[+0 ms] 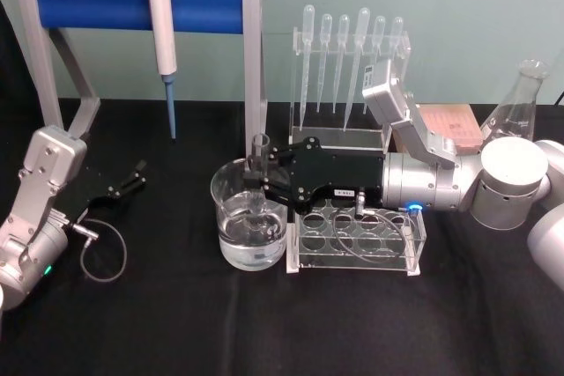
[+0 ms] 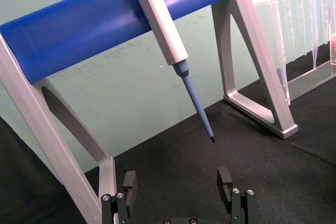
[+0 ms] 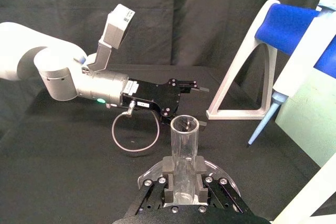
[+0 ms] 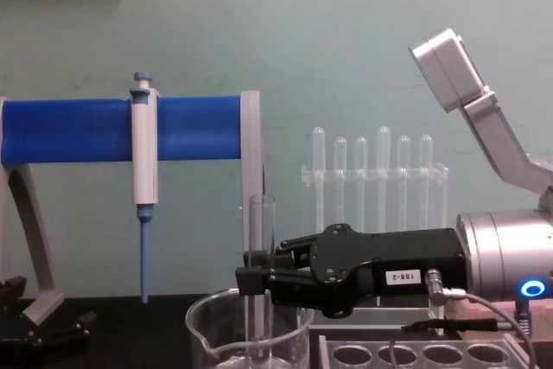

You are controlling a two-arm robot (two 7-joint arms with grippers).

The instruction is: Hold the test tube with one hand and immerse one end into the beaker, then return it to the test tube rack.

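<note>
The test tube, clear glass and open-topped, is held upright at mid-length by the right gripper, its lower part sunk inside the beaker. The beaker, wide, spouted and partly filled with clear liquid, is stood just beside the left end of the test tube rack.

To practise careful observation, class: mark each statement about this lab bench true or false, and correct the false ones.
1. The right gripper holds the tube upright. True.
2. The tube's lower end sits in the rack. False: it is inside the beaker.
3. The left gripper grips the pipettor. False: it is open and apart from it; the pipettor hangs on the blue bar.
4. The beaker holds clear liquid. True.
5. The beaker stands to the right of the rack. False: it stands to the rack's left.
</note>
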